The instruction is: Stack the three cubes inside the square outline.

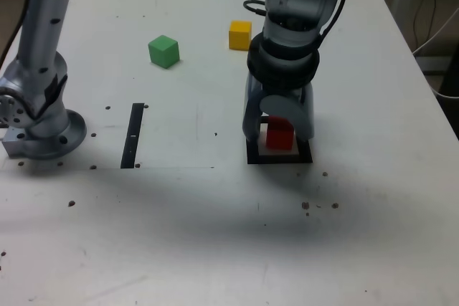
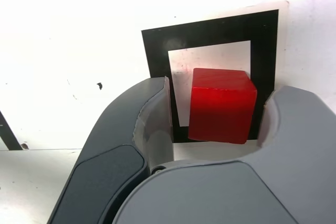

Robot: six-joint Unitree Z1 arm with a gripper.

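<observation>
The red cube (image 1: 280, 136) (image 2: 220, 106) rests on the table inside the square outline (image 1: 279, 160) (image 2: 155, 51), sitting on its pale centre. My gripper (image 1: 278, 132) (image 2: 218, 95) points straight down over it, and its fingers straddle the cube. It is open: the wrist view shows a clear gap on one side of the cube and a narrow one on the other. In the exterior view, the green cube (image 1: 163, 51) lies far to the left and the yellow cube (image 1: 240, 34) lies behind the gripper. Both sit loose on the white table.
A thin black strip (image 1: 133, 135) lies flat at the exterior view's left of the outline. The arm's base (image 1: 43, 130) stands at the left edge. Cables hang past the table's far right edge (image 1: 430, 12).
</observation>
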